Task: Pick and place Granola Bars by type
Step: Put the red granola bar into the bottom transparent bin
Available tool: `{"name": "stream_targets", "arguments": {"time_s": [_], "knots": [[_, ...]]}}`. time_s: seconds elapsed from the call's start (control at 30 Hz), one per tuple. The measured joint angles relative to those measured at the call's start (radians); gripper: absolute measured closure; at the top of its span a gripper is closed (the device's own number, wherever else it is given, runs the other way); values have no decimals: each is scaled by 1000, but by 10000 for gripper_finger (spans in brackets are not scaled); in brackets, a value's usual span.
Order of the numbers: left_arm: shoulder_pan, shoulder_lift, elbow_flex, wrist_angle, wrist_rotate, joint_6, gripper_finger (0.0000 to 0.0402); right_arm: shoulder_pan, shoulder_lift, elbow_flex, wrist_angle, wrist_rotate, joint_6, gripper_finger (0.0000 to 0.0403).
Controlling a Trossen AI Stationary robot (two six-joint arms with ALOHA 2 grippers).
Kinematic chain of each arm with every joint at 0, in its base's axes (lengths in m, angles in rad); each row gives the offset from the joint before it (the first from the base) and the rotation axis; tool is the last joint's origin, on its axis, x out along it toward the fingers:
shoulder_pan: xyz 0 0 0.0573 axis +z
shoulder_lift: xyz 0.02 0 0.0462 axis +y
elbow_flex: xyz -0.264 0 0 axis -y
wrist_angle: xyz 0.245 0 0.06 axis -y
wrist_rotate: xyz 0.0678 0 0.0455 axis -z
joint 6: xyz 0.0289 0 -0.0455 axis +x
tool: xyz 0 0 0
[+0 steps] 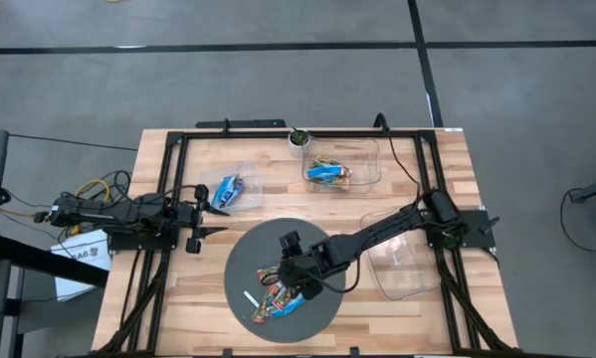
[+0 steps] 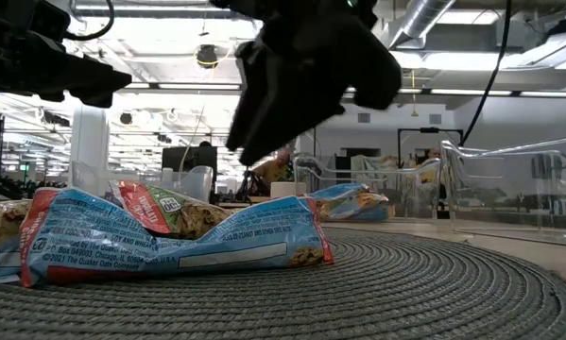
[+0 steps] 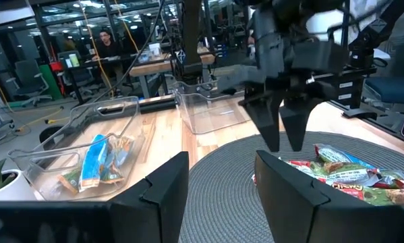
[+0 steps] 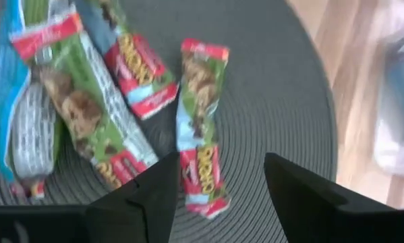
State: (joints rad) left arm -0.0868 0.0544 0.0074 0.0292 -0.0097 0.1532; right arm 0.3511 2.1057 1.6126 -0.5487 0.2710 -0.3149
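Fingers of the right gripper (image 4: 218,179) are part open above a soft, light, crinkly green-and-red foil-wrapped granola bar (image 4: 198,128) at lower centre; mid-length pinch advised. Left gripper (image 1: 210,217), also part open, waits mid-left.

Grey floor (image 1: 278,85) crossed by dark lines; office chair (image 3: 27,74) behind

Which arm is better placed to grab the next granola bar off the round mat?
Right. The right gripper hangs open directly over the granola bars on the mat; the left gripper sits off the mat.
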Motion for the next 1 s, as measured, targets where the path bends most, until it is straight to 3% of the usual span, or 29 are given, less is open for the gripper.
{"name": "stream_targets", "arguments": {"time_s": [0.4, 0.63, 1.0], "knots": [[0, 0, 0, 0, 0, 0, 239, 0, 11, 2, 5, -7, 0, 197], [0, -2, 0, 0, 0, 0, 239, -13, 127, 63, 26, -15, -16, 199], [0, 11, 0, 0, -2, 0, 239, -31, 188, 105, 21, -59, -28, 200]]}}
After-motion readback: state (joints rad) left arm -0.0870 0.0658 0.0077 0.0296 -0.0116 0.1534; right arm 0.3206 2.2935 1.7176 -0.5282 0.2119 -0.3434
